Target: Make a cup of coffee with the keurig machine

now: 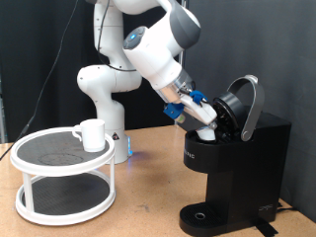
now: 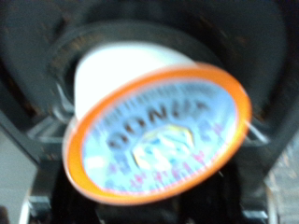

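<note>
Right up close in the wrist view, a coffee pod point(image 2: 154, 126) fills the picture: white cup body, orange rim, a blue-and-white foil top reading DONUT. It sits tilted, with a dark round chamber of the keurig machine point(image 2: 37, 56) behind it. The gripper's fingers don't show in this view, so whether the pincer is open or clamped on the pod, I cannot tell.

Out to the exterior view: the keurig machine point(image 1: 237, 163) stands at the right, lid swung up, and the gripper point(image 1: 202, 117) is right at its open mouth. Well apart, at the left, the cup point(image 1: 92, 134) sits upright on the top tier of a white two-tier round stand point(image 1: 64, 193).
</note>
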You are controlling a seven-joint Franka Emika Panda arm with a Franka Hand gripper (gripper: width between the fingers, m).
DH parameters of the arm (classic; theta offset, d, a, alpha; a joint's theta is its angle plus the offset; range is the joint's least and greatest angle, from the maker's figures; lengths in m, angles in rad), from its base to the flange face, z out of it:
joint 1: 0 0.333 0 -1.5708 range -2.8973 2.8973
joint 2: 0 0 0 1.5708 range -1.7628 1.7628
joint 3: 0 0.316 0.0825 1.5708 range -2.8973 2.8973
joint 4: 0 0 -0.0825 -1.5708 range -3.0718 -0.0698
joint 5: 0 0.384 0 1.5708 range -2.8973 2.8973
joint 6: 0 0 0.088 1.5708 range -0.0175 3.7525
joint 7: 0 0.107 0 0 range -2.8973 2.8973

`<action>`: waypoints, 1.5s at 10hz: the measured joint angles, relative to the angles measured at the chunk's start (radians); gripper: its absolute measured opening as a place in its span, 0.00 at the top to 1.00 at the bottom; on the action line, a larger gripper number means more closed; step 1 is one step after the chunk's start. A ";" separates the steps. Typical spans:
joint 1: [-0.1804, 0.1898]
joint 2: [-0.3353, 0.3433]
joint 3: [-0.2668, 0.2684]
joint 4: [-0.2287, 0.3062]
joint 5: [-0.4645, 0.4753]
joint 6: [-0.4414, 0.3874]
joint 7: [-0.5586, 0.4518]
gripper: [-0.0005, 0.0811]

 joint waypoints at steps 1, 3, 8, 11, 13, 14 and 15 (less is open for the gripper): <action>-0.001 -0.013 -0.001 -0.001 -0.017 -0.017 0.008 0.09; -0.001 -0.019 0.007 -0.009 -0.072 -0.021 0.048 0.09; 0.003 -0.008 0.040 -0.056 -0.116 0.038 0.097 0.09; 0.001 -0.028 0.036 -0.085 -0.019 0.080 -0.033 0.09; -0.013 -0.062 0.015 -0.099 -0.031 0.024 -0.045 0.09; -0.026 -0.080 0.002 -0.105 -0.047 -0.007 -0.048 0.09; -0.038 -0.101 -0.012 -0.111 -0.051 -0.027 -0.050 0.09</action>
